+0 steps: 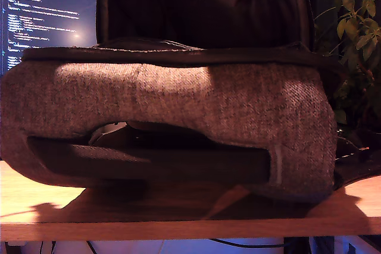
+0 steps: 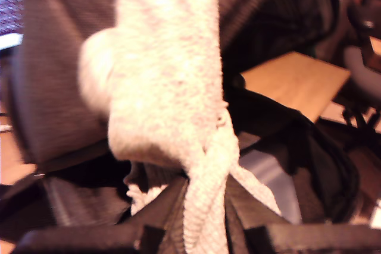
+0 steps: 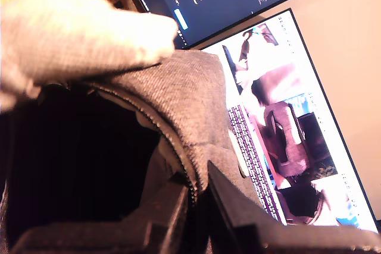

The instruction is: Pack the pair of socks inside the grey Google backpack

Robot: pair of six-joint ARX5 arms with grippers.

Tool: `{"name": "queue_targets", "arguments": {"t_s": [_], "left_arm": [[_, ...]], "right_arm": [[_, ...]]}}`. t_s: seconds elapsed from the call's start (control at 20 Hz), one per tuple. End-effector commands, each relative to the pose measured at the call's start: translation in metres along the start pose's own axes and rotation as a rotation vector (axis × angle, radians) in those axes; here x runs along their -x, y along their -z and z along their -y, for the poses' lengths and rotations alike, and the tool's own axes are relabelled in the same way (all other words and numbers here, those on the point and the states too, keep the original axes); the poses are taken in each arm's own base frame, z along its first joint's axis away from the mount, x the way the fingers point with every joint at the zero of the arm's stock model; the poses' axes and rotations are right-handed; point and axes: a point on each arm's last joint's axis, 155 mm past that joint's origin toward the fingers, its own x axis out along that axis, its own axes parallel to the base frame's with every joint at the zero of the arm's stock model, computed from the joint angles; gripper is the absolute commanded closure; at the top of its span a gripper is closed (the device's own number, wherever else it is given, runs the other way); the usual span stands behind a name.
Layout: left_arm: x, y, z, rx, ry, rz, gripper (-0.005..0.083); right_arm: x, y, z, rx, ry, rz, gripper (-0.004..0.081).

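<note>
Two grippers are at work here, each with something soft between its fingers. My first gripper point(image 2: 199, 230) is pinching the pair of socks point(image 2: 164, 87) by a trailing ribbed cuff, so the pale bundle hangs just beyond the fingertips with the grey Google backpack point(image 2: 53, 69) behind and below it; the picture is blurred, so I cannot say whether the socks are already over the dark opening or just beside it. My second gripper point(image 3: 199, 197) has its fingers pressed together on the backpack's zip edge point(image 3: 178, 159), holding the flap up so the dark lining point(image 3: 77, 159) gapes next to the fingertips. A pale blurred mass above the lifted fabric there could be the socks, though that is a guess. In the exterior view the backpack point(image 1: 178, 105) lies on a wooden table point(image 1: 36, 206) and fills most of the frame, hiding both grippers, with a monitor point(image 1: 47, 22) and a plant point(image 1: 354, 22) behind. The socks look light, limp and compressible; they will sag and swing from a pinch on the cuff, and the knit could slide free, so a hold deeper on the thick rolled body seems safer. The backpack fabric is floppy yet heavier, and the stiffer zip edge is the sensible place to grip it.
</note>
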Motion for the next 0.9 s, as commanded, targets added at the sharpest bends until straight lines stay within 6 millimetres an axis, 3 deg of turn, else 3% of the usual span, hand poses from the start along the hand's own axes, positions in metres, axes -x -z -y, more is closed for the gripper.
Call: {"name": "queue_targets", "arguments": {"t_s": [0.0, 0.3, 0.6, 0.75, 0.85], "left_arm": [[-0.017, 0.013, 0.002, -0.011, 0.013, -0.041, 0.0795], [-0.075, 0.015, -0.012, -0.012, -0.027, -0.037, 0.0795], [-0.109, -0.003, -0.032, -0.016, -0.115, 0.075, 0.0795], [-0.12, -0.01, -0.024, 0.058, -0.074, 0.122, 0.0795], [-0.125, -0.004, -0.012, 0.065, -0.038, 0.105, 0.0795]], "right_arm": [[0.007, -0.007, 0.025, -0.063, 0.046, 0.031, 0.0781], [0.008, -0.009, 0.026, -0.067, 0.045, 0.039, 0.0781], [0.015, -0.02, 0.041, -0.087, 0.045, 0.078, 0.0781], [0.015, -0.02, 0.042, -0.087, 0.046, 0.079, 0.0781], [0.015, -0.022, 0.043, -0.067, 0.047, 0.085, 0.0781]]}}
